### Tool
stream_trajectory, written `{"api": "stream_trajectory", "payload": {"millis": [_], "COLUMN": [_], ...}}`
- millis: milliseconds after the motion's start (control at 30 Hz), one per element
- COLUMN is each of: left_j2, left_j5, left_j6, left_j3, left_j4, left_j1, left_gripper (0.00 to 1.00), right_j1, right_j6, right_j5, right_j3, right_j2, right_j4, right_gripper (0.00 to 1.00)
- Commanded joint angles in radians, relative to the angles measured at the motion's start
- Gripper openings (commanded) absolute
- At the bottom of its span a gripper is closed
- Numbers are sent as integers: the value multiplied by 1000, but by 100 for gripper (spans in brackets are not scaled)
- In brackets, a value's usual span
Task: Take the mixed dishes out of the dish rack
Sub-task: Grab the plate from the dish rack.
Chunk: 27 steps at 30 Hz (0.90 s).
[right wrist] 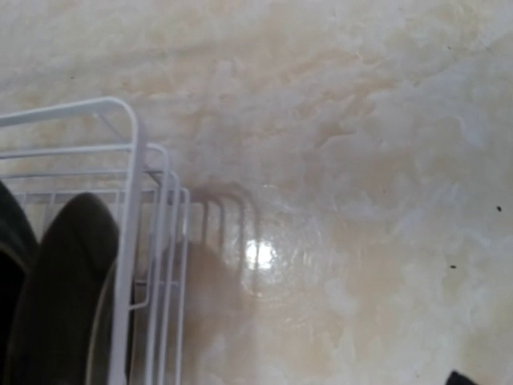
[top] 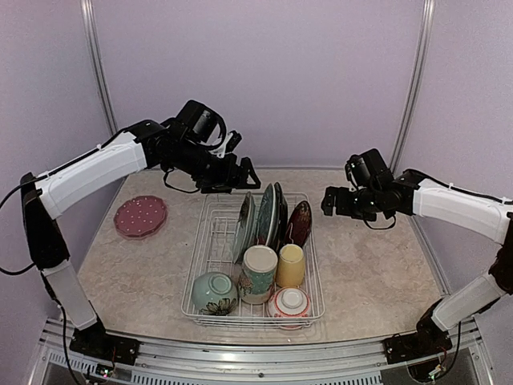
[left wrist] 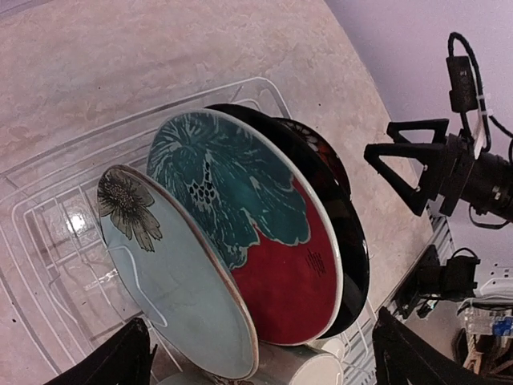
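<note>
Front row: pale-green bowl (top: 213, 291) and red-and-white bowl (top: 289, 303) sit at the near end of the dish rack (top: 210, 241), green on the left, apart from each other.
Second row: tall patterned mug (top: 258, 273) and yellow cup (top: 290, 265) stand upright just behind the bowls, close side by side.
Plates: four stand on edge in the far half, packed close, faces turned sideways, rims up. Left to right they are the pale-blue flower plate (top: 245, 224), teal-and-red plate (top: 267, 214), black plate (top: 280, 212) and dark red plate (top: 299, 223).
Rack: in the middle of the tabletop (top: 377, 265), long axis running from the near edge to the far edge.
Pink plate: (top: 140, 216) lies flat on the tabletop, left of the rack and apart from it.
Left claw: (top: 236, 178) released, fingers spread wide, above the rack's far end, looking down on the plate rims and touching none.
Right claw: (top: 330, 200) released and empty, over the tabletop near the rack's far right corner, pointing toward the plates.
</note>
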Motion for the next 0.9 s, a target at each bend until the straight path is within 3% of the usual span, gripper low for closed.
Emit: {"api": "stream_trajectory", "payload": {"millis": [0,233,533,867], "left_j2": [45,101,154,231], "left_j5": [-309,-392,-388,-447], "left_j6": [44,26,-10,-77], "left_j3": [50,71,99,151], "left_j4": [-71,-110,-144,-186], "left_j1": [-116,-184,-198,-198], "left_gripper": [90,84,64,48], "right_j1": [9,9,8,8], "right_j6": [-40,-37,-15,12], "right_j5": [-25,-33,-14,13], "right_j3": [22,-34,-91,-116], "right_j2": [-41,-121,-175,-202], "right_j4": [1,34,44,69], "right_gripper": [100,100,100,100]}}
